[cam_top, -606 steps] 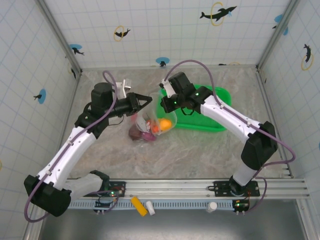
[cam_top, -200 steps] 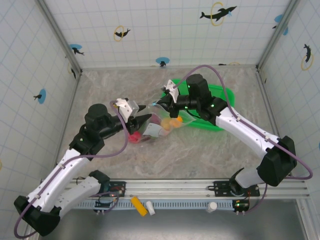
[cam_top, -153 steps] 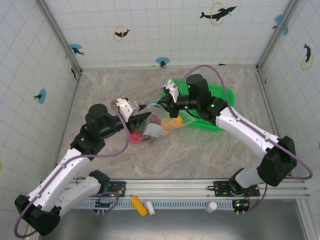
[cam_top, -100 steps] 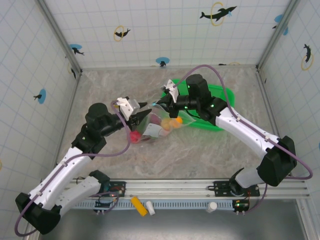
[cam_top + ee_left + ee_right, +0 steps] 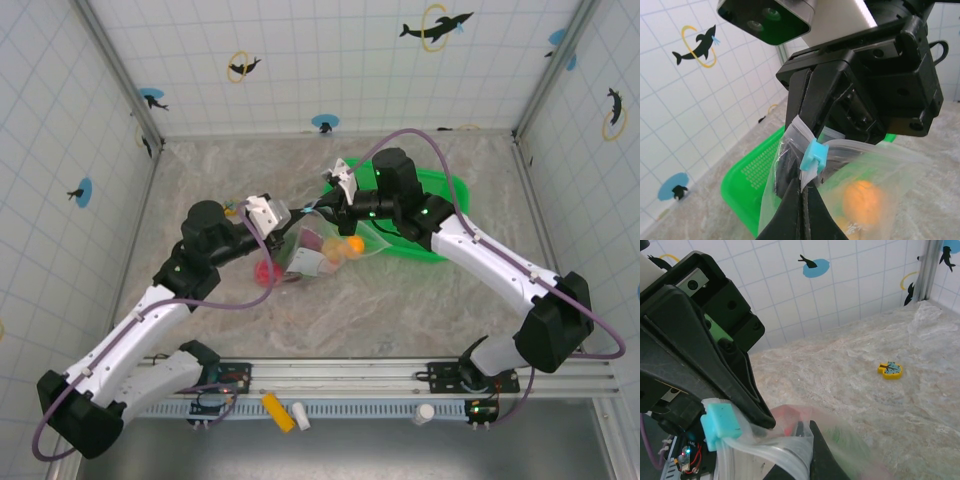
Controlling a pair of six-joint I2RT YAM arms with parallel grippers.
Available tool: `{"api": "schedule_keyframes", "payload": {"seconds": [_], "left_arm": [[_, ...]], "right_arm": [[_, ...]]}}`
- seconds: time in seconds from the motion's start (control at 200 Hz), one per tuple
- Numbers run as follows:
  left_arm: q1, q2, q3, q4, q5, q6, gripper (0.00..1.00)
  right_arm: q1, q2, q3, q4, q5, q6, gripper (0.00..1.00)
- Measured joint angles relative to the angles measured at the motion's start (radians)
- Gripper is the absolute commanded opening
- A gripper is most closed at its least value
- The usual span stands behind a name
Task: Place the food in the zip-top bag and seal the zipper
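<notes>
Over the tabletop (image 5: 400,300) we see left claw (image 5: 803,197) and right claw (image 5: 319,209) pinching the zipper (image 5: 815,156); food (image 5: 860,197) looks bagged, sealing not yet done.

Left gripper (image 5: 293,222) and right gripper (image 5: 323,209) nose to nose at zip-top bag (image 5: 318,252) — food (image 5: 352,243) inside, green basket (image 5: 452,192) beside

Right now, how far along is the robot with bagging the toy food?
Done: orange and other toy food sits inside the zip-top bag. In hand: the left gripper and right gripper both pinch its mouth beside the turquoise zipper slider. Left: likely drawing that slider along the mouth; how much is sealed, I cannot tell.
</notes>
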Motion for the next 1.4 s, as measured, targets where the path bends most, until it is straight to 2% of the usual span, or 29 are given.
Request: {"api": "schedule_keyframes", "payload": {"seconds": [0.2,0.235,0.29,0.33,0.46,0.626,0.791,1.051,1.221,1.401], "left_arm": [[0.000,-0.004,-0.001,0.029,0.007,0.001,0.00],[0.000,-0.006,-0.002,0.031,0.007,0.001,0.00],[0.000,-0.013,-0.009,0.036,0.006,0.001,0.00],[0.000,-0.021,-0.014,0.036,0.005,0.001,0.00],[0.000,-0.048,-0.015,0.018,-0.013,0.002,0.00],[0.000,-0.060,0.014,-0.050,-0.048,0.004,0.00],[0.000,-0.028,0.098,-0.138,-0.027,-0.001,0.00],[0.000,0.098,0.301,-0.343,0.127,-0.005,0.00],[0.000,0.140,0.320,-0.426,0.203,-0.010,0.00],[-0.004,0.162,0.324,-0.464,0.237,-0.025,0.00]], "right_arm": [[-0.014,0.000,0.000,0.000,-0.004,0.008,0.01],[-0.016,0.000,0.000,0.000,-0.004,0.008,0.05],[-0.017,0.000,0.000,-0.002,-0.001,0.009,0.22],[-0.021,0.000,0.000,-0.009,0.011,0.008,0.29],[-0.043,-0.012,0.000,-0.069,0.079,-0.050,0.34],[-0.065,-0.081,0.018,-0.188,0.167,-0.154,0.46],[-0.064,-0.151,0.116,-0.295,0.188,-0.263,0.43],[-0.015,-0.175,0.198,-0.409,0.115,-0.416,0.40],[0.012,-0.143,0.208,-0.462,0.080,-0.465,0.42],[0.022,-0.125,0.208,-0.484,0.057,-0.485,0.35]]}}
